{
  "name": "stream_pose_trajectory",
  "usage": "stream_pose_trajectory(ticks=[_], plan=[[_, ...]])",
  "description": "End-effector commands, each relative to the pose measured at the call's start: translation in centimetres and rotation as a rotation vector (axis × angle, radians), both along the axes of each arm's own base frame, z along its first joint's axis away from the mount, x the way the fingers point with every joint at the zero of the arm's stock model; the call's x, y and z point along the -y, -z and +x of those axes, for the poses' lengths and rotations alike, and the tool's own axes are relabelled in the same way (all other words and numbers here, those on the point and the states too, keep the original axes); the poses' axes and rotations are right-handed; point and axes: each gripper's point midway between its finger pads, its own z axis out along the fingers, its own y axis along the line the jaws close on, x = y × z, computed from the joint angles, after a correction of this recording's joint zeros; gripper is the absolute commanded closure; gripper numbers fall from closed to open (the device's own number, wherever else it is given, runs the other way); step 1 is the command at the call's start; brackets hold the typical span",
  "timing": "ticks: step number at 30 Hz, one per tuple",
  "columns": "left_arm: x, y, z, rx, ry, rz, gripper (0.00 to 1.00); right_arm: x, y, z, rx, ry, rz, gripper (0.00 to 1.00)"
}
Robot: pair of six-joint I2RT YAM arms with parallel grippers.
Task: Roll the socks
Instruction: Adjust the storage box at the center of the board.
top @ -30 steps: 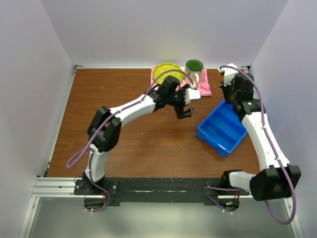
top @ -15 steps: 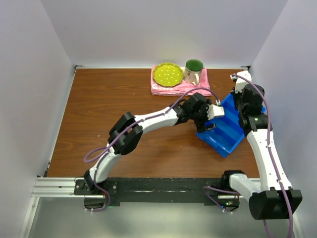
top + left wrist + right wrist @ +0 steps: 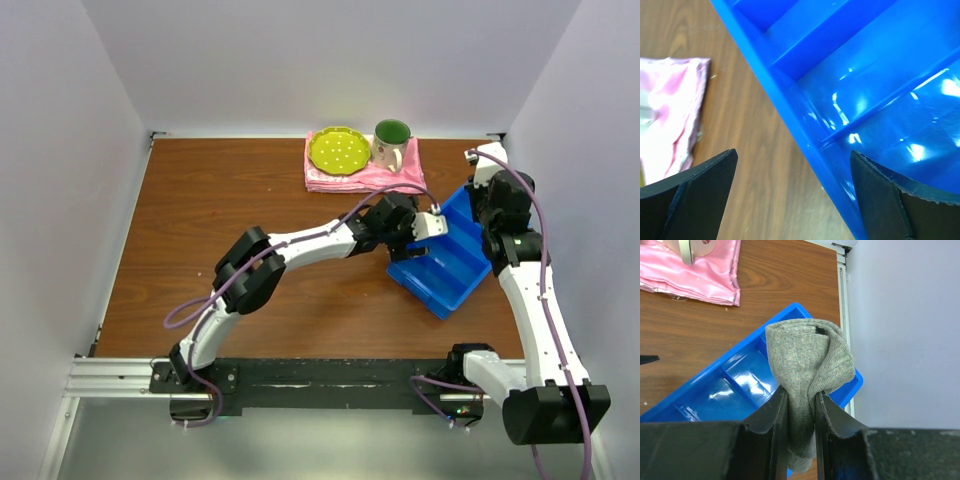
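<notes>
A grey knitted sock [image 3: 807, 360], bunched into a roll, is pinched between the fingers of my right gripper [image 3: 800, 392]. It hangs over the far right end of the blue bin [image 3: 735, 385]. In the top view the sock is hidden under the right wrist [image 3: 497, 200]. My left gripper [image 3: 793, 151] stands wide open and holds nothing. It straddles the left wall of the blue bin [image 3: 805, 145], with one finger [image 3: 695, 195] over the wooden table and the other finger [image 3: 885, 200] over the bin's inside. The left gripper [image 3: 425, 238] sits at the bin's left edge in the top view.
The blue bin [image 3: 450, 270] has divided compartments and lies slantwise at the table's right side. A pink cloth [image 3: 395, 178] at the back carries a yellow-green plate [image 3: 338, 150] and a green-lined mug [image 3: 391, 140]. White walls enclose the brown table [image 3: 230, 200]; the right wall is close to the bin.
The left arm swung from beside the pink cloth to the bin's left wall. The right arm shifted right over the bin's far end. The bin slid slightly left.
</notes>
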Motion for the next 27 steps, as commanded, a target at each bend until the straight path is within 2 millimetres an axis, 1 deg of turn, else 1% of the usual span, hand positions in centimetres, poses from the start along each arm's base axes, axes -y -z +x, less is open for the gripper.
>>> stream_pose_trajectory(ticks=[1, 2, 3, 4, 5, 6, 7, 8, 9, 11, 12, 14, 15, 21, 25, 27], plan=[[-3.1, -0.7, 1.5, 0.124, -0.051, 0.104, 0.0, -0.3, -1.6, 0.0, 0.064, -0.012, 0.023, 1.0], [-3.6, -0.8, 1.8, 0.139, -0.057, 0.117, 0.0, -0.4, -1.6, 0.1, 0.063, -0.017, 0.026, 1.0], [-4.4, -0.4, 2.1, 0.137, -0.067, 0.132, 0.0, -0.4, -1.6, 0.0, 0.063, -0.016, 0.026, 1.0], [-4.7, -0.8, 2.5, 0.145, -0.078, 0.126, 0.0, -0.5, -1.5, 0.0, 0.061, -0.021, 0.028, 1.0], [-5.2, -0.8, 2.8, 0.142, -0.085, 0.128, 0.0, -0.5, -1.6, -0.1, 0.062, -0.023, 0.027, 1.0], [-6.2, -0.6, 3.5, 0.137, -0.103, 0.134, 0.0, -0.5, -1.5, -0.1, 0.061, -0.024, 0.026, 1.0], [-6.7, -1.1, 4.0, 0.143, -0.115, 0.129, 0.0, -0.5, -1.6, -0.2, 0.062, -0.026, 0.025, 1.0], [-7.2, -1.2, 4.3, 0.142, -0.123, 0.129, 0.0, -0.6, -1.6, -0.2, 0.063, -0.031, 0.025, 1.0], [-8.3, -1.4, 5.1, 0.141, -0.142, 0.133, 0.0, -0.6, -1.6, -0.2, 0.061, -0.031, 0.024, 1.0], [-9.5, -1.5, 5.8, 0.145, -0.157, 0.142, 0.0, -0.6, -1.5, -0.2, 0.056, -0.035, 0.024, 1.0], [-10.4, -1.8, 6.5, 0.149, -0.175, 0.143, 0.0, -0.6, -1.6, -0.1, 0.058, -0.034, 0.025, 1.0], [-11.4, -2.1, 7.1, 0.146, -0.187, 0.147, 0.0, -0.7, -1.6, -0.1, 0.057, -0.036, 0.029, 1.0], [-12.2, -2.7, 7.7, 0.151, -0.2, 0.142, 0.0, -0.8, -1.6, -0.1, 0.056, -0.041, 0.032, 1.0], [-15.2, -5.0, 10.1, 0.192, -0.246, 0.146, 0.0, -1.2, -1.3, 0.0, 0.045, -0.054, 0.048, 1.0], [-17.0, -5.6, 11.4, 0.216, -0.276, 0.167, 0.0, -1.5, -1.1, -0.1, 0.039, -0.069, 0.061, 1.0], [-18.1, -6.0, 12.4, 0.232, -0.305, 0.174, 0.0, -1.5, -1.1, -0.1, 0.038, -0.069, 0.063, 1.0]])
